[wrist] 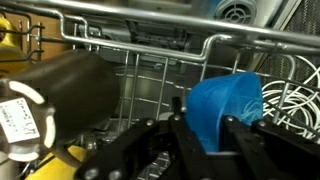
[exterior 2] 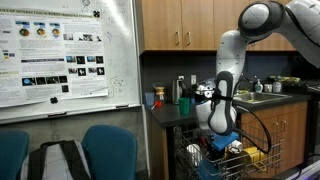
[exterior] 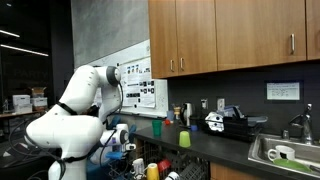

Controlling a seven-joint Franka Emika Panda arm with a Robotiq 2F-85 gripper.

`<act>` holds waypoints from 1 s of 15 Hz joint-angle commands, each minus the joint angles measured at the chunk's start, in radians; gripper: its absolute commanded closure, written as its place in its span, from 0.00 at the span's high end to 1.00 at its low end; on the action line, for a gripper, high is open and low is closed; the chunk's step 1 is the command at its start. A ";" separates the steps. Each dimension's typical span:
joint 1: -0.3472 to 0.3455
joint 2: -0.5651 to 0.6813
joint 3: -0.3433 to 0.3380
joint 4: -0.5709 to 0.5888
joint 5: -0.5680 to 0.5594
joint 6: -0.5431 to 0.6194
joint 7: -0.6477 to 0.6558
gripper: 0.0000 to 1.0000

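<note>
Two fingers (wrist: pixel 240 145) clasp blue cup (wrist: pixel 225 100)

Wall poster (exterior 2: pixel 55 50) print: illegible.

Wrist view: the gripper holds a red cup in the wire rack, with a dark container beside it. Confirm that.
Not red: the wrist view shows that the cup in the gripper is blue. It does sit in the wire rack, with the dark container beside it.

You're working in a lab or office kitchenette: wood cabinets (exterior: pixel 230 35), sink (exterior: pixel 285 152), dishwasher rack (exterior 2: pixel 250 135), research posters (exterior 2: pixel 60 55) hanging nearby.
</note>
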 commanded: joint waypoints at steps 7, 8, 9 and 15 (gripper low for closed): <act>-0.001 -0.126 0.016 -0.050 0.006 -0.097 0.012 0.06; 0.000 -0.135 0.013 -0.054 0.001 -0.100 0.017 0.06; -0.003 -0.145 0.016 -0.056 0.000 -0.106 0.018 0.06; -0.010 -0.231 0.023 -0.083 -0.019 -0.161 0.049 0.06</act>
